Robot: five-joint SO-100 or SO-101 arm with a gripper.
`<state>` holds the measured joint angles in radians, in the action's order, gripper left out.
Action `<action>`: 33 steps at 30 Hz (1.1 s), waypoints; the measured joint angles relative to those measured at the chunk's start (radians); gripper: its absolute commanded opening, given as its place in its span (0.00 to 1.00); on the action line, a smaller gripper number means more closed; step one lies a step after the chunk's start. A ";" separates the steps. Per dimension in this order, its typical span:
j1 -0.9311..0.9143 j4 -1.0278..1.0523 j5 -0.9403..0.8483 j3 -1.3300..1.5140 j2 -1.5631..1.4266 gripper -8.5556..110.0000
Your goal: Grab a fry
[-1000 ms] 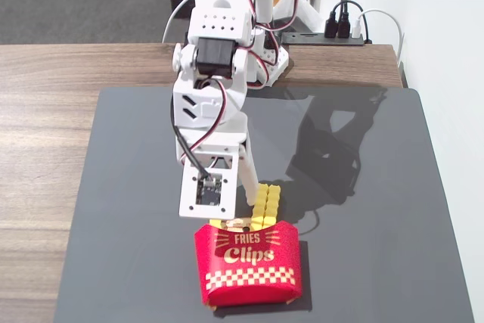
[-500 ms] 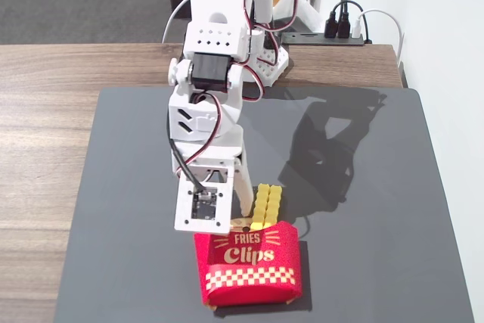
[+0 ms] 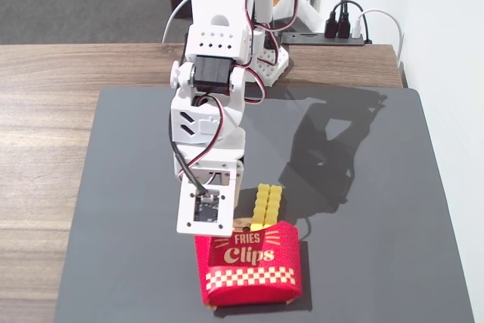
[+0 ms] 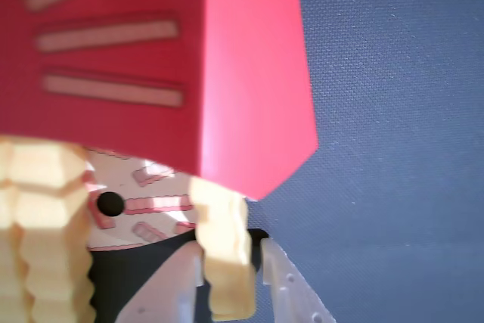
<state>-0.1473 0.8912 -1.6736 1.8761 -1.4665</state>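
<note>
A red "Fries Clips" box (image 3: 249,262) stands on the dark mat, with yellow crinkle fries (image 3: 266,206) sticking up from it. In the fixed view my arm hangs over the box's left part, and the wrist camera board (image 3: 206,209) hides the fingertips. In the wrist view the red box (image 4: 151,58) fills the top left. My gripper (image 4: 231,293) has its white jaws closed against both sides of one pale yellow fry (image 4: 227,255), which still stands in the box. More fries (image 4: 38,232) show at the left edge.
The dark grey mat (image 3: 363,187) lies on a wooden table (image 3: 45,111). The arm's base (image 3: 265,58) stands at the mat's far edge. A power strip with plugs (image 3: 333,35) lies behind it. A white wall runs along the right.
</note>
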 measured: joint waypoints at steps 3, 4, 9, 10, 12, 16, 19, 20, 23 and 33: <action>-0.002 -0.005 0.005 0.000 0.000 0.09; -0.002 -0.005 0.006 0.000 0.000 0.09; 0.002 -0.006 0.015 0.000 0.000 0.09; 0.003 -0.006 0.015 0.000 0.000 0.09; 0.005 0.003 0.015 0.000 0.000 0.09; 0.014 0.041 0.023 0.000 -0.032 0.09; 0.021 0.060 0.025 0.020 -0.080 0.09; 0.025 0.061 0.029 0.037 -0.100 0.09; 0.037 0.064 0.040 0.092 -0.153 0.09; 0.078 0.066 0.083 0.321 -0.336 0.09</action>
<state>-0.0690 0.9572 -1.5907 2.1967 -1.8024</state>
